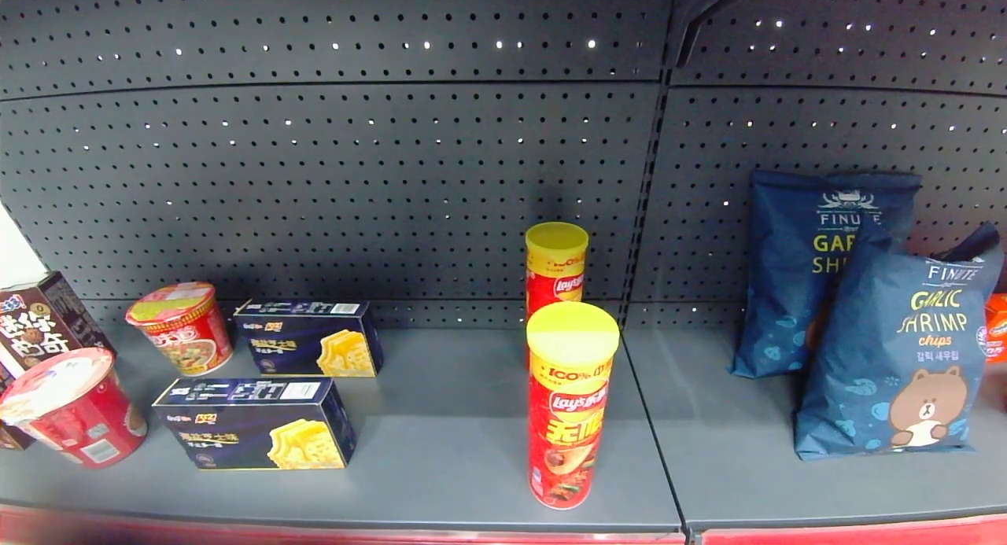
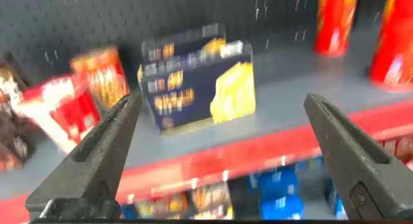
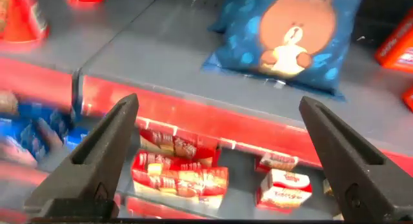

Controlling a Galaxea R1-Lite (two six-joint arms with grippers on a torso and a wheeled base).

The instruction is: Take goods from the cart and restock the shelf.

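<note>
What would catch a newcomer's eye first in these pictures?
The front chip can, red with a yellow lid, stands in the middle of the shelf, the rear chip can straight behind it. On the right stand two dark blue bags, the bear bag before the rear bag.

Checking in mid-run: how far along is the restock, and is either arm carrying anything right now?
Done-looking: the shelf already carries two chip cans, two navy boxes, cup noodles and shrimp chip bags. In hand: nothing; left gripper and right gripper both have jaws open and empty. Left: wide bare gaps beside the cans suggest more goods to fetch.
</note>
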